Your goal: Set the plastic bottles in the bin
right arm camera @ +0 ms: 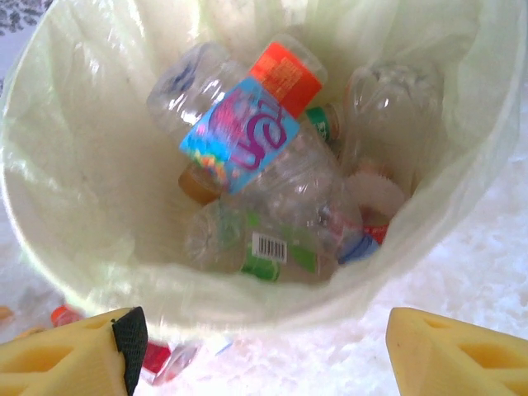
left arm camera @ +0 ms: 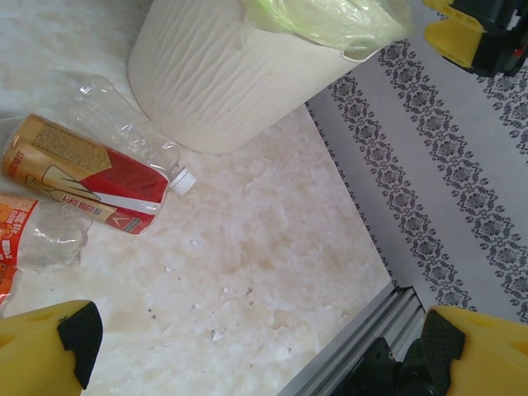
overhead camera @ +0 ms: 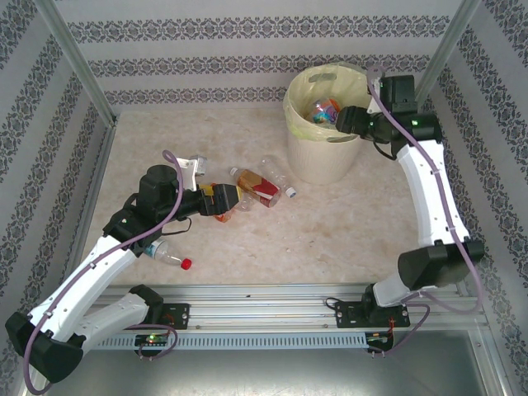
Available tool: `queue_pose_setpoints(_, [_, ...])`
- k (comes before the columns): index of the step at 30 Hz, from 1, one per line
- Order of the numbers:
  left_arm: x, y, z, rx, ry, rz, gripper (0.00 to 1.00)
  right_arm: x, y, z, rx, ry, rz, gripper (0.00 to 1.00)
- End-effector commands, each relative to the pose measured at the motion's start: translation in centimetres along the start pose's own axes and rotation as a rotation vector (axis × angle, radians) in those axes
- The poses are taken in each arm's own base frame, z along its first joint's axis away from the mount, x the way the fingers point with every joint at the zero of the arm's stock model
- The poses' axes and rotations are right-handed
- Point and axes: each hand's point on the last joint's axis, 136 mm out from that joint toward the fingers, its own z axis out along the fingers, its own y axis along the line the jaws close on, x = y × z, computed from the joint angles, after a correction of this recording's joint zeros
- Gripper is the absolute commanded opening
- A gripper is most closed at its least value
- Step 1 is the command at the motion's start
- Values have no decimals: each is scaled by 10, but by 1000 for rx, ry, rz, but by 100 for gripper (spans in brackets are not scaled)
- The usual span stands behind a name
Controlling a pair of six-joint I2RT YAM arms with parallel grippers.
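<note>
The cream-white bin [overhead camera: 322, 161] with its pale yellow bag stands at the back right. Inside it lie several plastic bottles, among them a blue-and-pink labelled one [right arm camera: 239, 132] and a green-labelled one [right arm camera: 268, 247]. My right gripper [overhead camera: 337, 124] hangs open just over the bin's near rim [right arm camera: 247, 301], holding nothing. On the table a red-and-gold labelled bottle [overhead camera: 260, 188] [left arm camera: 91, 173] and a crushed orange-labelled bottle [overhead camera: 223, 213] [left arm camera: 16, 239] lie left of the bin. My left gripper [overhead camera: 231, 200] [left arm camera: 264, 346] is open beside them, nothing between its fingers. A red-capped bottle [overhead camera: 169, 256] lies under the left arm.
Patterned walls and a metal frame enclose the marble-look table [overhead camera: 346, 231]. A metal rail [overhead camera: 272, 293] runs along the near edge. The right gripper's yellow fingers [left arm camera: 462, 33] appear above the bin in the left wrist view. Bare tabletop lies between the bin and the rail.
</note>
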Motion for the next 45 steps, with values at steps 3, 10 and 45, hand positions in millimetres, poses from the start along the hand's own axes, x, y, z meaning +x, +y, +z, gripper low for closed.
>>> queue_pose_setpoints(3, [9, 12, 1, -64, 41, 45, 100, 13, 17, -34, -128, -87, -19, 78])
queue_pose_setpoints(10, [25, 13, 1, -43, 98, 84, 100, 89, 42, -39, -271, -36, -49, 80])
queue_pose_setpoints(45, [48, 44, -1, -166, 152, 35, 100, 228, 42, 171, -53, 403, -593, 61])
